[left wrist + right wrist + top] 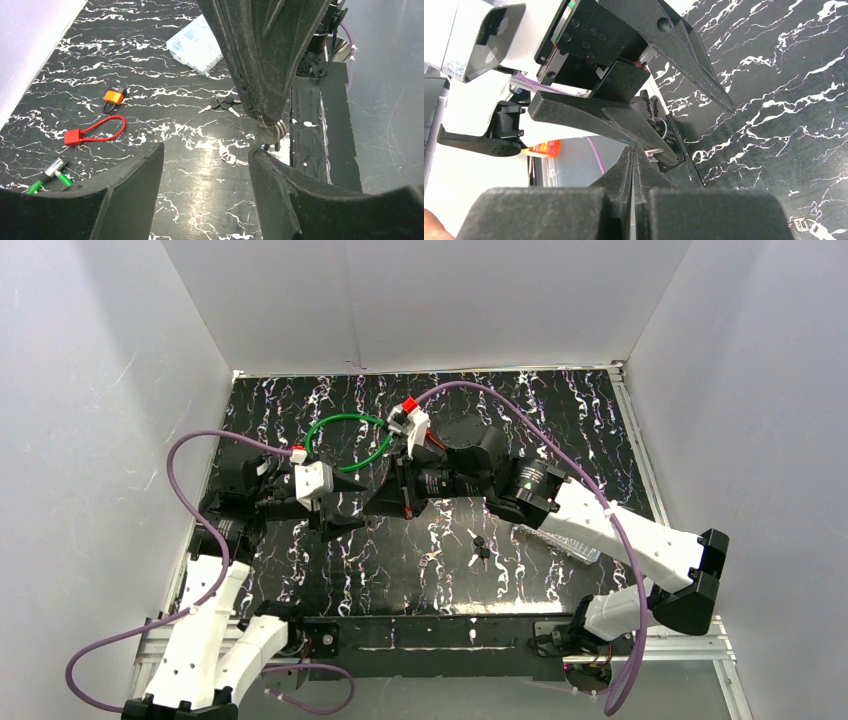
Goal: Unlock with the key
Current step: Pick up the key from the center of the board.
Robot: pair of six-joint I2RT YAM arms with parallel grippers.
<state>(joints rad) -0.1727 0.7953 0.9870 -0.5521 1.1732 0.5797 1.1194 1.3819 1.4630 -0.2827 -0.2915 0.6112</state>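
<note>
Key (272,129) gripped above counter (150,100).
R end effector (263,119) clamped tight on key; L end effector (205,152) half-open, empty, just beside it.

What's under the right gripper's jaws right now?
A metal key ring sits pinched in the right gripper's shut jaws; a small key lies on the marbled mat below. Any key on the ring is hidden behind the left gripper's finger.
</note>
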